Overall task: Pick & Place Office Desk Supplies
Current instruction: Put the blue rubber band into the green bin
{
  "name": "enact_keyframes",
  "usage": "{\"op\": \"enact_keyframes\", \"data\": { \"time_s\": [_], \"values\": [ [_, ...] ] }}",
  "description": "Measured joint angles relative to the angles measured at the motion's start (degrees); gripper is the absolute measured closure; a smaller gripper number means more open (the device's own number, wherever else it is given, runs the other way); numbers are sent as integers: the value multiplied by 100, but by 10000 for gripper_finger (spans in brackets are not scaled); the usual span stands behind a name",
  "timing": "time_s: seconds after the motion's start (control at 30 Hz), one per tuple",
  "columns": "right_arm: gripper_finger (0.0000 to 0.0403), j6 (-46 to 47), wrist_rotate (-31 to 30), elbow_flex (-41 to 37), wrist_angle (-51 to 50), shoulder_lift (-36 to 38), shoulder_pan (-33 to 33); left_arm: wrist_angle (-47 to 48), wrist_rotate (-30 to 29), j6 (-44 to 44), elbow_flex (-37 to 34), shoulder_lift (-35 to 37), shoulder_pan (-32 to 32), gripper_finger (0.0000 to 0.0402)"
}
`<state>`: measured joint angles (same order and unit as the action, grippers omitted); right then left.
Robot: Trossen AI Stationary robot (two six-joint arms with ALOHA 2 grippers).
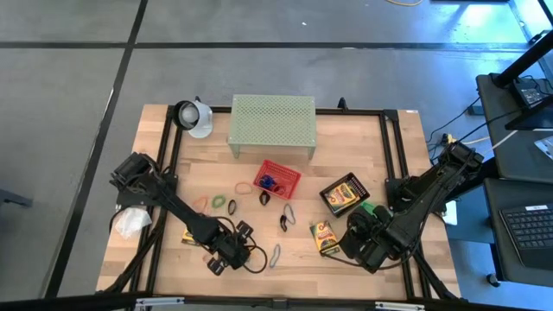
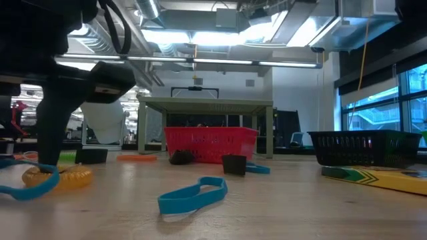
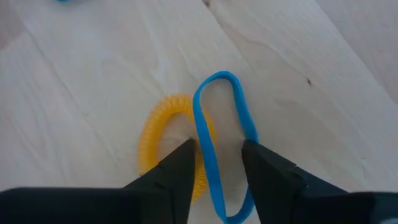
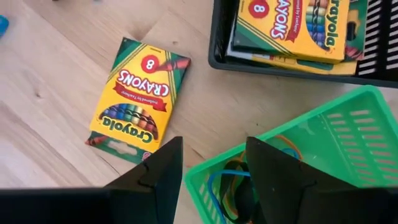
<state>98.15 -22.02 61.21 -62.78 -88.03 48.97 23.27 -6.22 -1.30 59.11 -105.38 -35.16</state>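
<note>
Left gripper (image 3: 216, 163) fingers parted, straddling blue loop (image 3: 217, 146); loop's long axis runs between fingers, overlapping yellow coil (image 3: 163, 134).

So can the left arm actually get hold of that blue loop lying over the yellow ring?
Probably yes. The left gripper sits right over the blue loop, fingers open with one strand between them and nothing blocking. The yellow coil ring underneath might get snagged too.
</note>
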Motion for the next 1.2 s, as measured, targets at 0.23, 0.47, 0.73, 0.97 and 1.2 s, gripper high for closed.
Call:
{"op": "enact_keyframes", "data": {
  "time_s": [0.23,0.47,0.73,0.97,1.2],
  "values": [
    [224,-5,-59,2,168,0,0,42,112,49,-7,-4,-13,344],
    [224,-133,-114,2,276,0,0,49,120,97,-26,93,-11,389],
    [224,-135,-114,2,277,0,0,138,174,398,-44,173,5,383],
    [224,-150,-166,2,321,0,0,112,482,748,-37,184,4,383],
    [224,-150,-306,2,437,0,0,81,475,866,-33,194,4,365]
  ]
}}
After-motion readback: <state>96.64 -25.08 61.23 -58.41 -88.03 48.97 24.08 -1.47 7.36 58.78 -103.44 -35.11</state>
